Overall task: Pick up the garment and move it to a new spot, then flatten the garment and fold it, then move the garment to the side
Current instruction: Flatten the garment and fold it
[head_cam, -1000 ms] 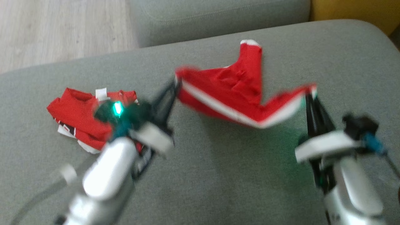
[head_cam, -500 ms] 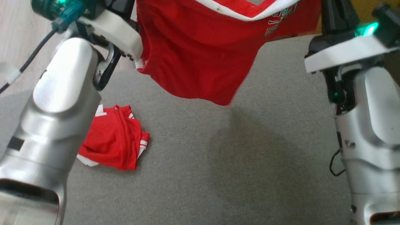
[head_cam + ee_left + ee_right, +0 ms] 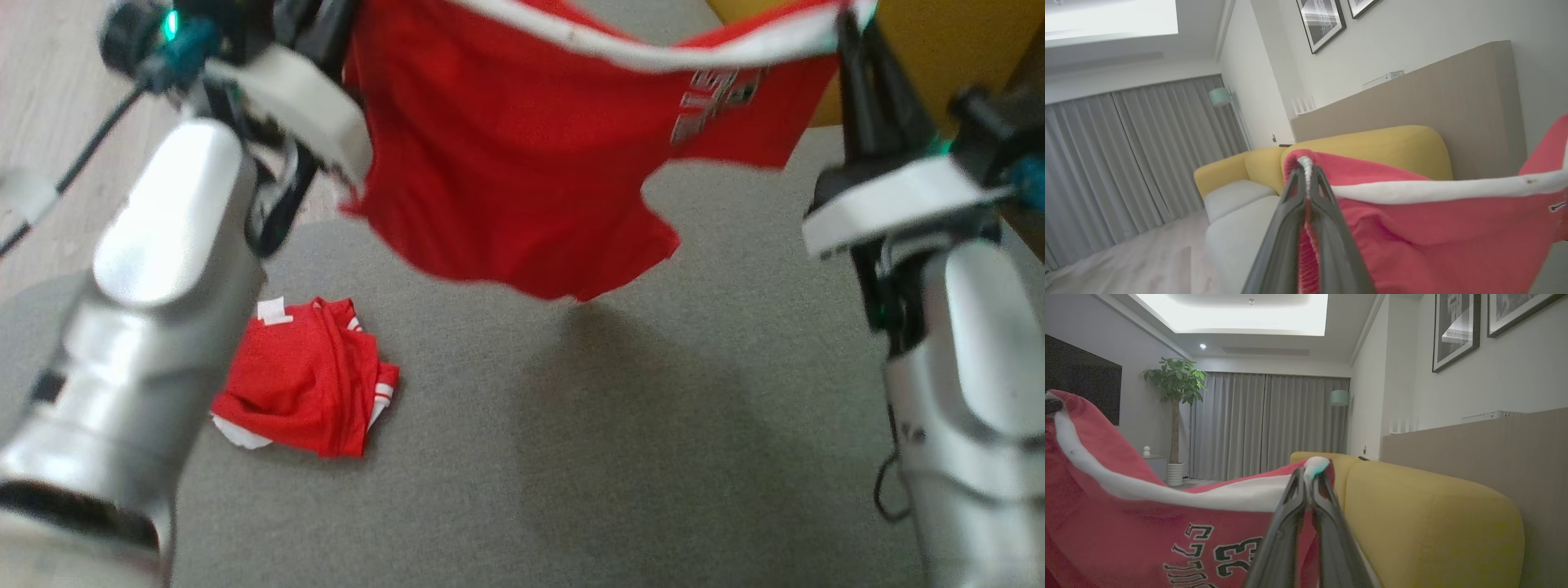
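The garment (image 3: pixel 522 163) is a red jersey with white trim and printed lettering, hanging stretched in the air above the grey cushion (image 3: pixel 571 457). My left gripper (image 3: pixel 1306 173) is shut on one white-trimmed corner of the garment (image 3: pixel 1433 228). My right gripper (image 3: pixel 1309 477) is shut on the opposite corner, where the garment (image 3: pixel 1167 522) shows the number 23. In the head view both arms are raised, the left gripper's fingers (image 3: pixel 326 24) at the top left and the right gripper's fingers (image 3: pixel 865 90) at the top right.
A second red garment (image 3: pixel 306 388) lies folded on the cushion at the left, below my left forearm (image 3: pixel 155 310). A yellow sofa back (image 3: pixel 1433 514) rises behind the cushion. Wood floor (image 3: pixel 41 122) lies at the far left.
Both grippers have lifted the garment off the cushion and now hold it high and spread. The head camera has shifted too, so the folded garment sits lower in view.
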